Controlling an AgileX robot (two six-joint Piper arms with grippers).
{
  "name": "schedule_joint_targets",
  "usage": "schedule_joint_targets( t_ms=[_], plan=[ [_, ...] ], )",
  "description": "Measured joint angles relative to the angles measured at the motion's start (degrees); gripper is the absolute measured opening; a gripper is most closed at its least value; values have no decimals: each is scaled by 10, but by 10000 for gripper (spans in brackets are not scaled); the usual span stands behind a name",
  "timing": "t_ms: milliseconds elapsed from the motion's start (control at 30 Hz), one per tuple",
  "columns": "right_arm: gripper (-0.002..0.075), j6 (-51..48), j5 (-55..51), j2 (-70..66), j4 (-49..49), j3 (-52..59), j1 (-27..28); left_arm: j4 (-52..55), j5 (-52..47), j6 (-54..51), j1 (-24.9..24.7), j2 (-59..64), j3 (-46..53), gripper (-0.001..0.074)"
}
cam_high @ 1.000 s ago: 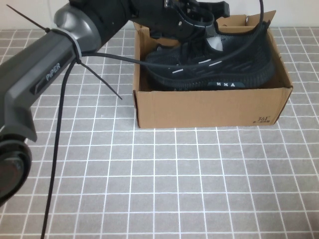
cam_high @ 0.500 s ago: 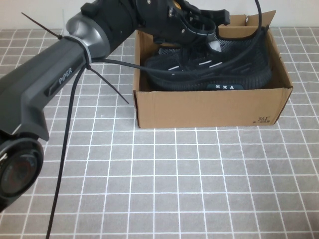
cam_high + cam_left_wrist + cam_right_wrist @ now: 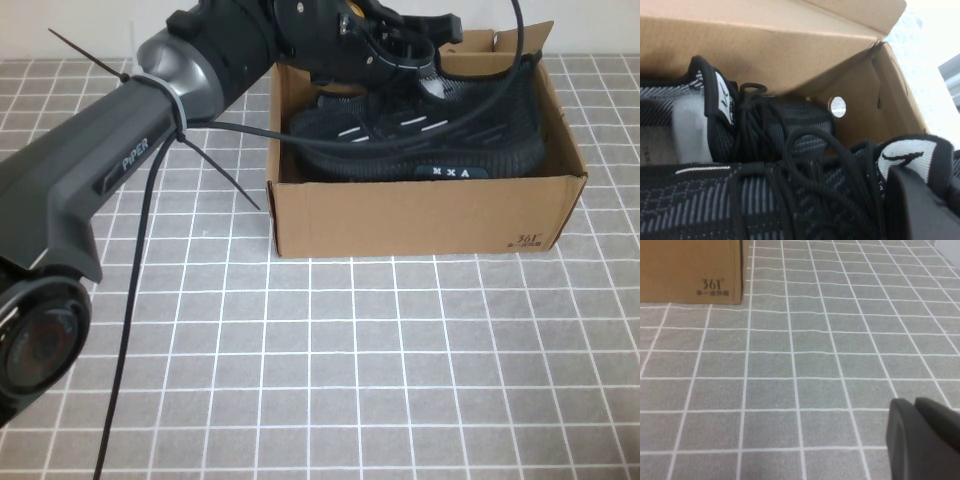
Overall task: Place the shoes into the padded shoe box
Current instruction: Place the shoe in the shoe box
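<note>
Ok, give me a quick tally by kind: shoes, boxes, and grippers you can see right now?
Shoes: 2, the near shoe and the far shoe, both inside the box
Shoe box: 1
Grippers: 2, the left gripper over the box, the right gripper low above the table
Total: 5

Covered all over by a grey cloth (image 3: 400,380) printed with a white grid of squares; behind the far edge, a pale wall (image 3: 600,25).

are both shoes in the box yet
Yes: both shoes sit inside the box; left tool over them, right tool above the table.
</note>
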State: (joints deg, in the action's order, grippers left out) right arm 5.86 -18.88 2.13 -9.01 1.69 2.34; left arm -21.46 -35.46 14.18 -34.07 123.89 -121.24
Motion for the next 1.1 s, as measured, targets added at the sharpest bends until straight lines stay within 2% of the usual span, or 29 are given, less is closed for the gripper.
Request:
schedule_joint_targets(
  t_ms=[1100],
  plan=[
    [-6, 2, 0, 0, 0, 0, 0, -36, -20, 4, 2, 3, 0, 0]
  ],
)
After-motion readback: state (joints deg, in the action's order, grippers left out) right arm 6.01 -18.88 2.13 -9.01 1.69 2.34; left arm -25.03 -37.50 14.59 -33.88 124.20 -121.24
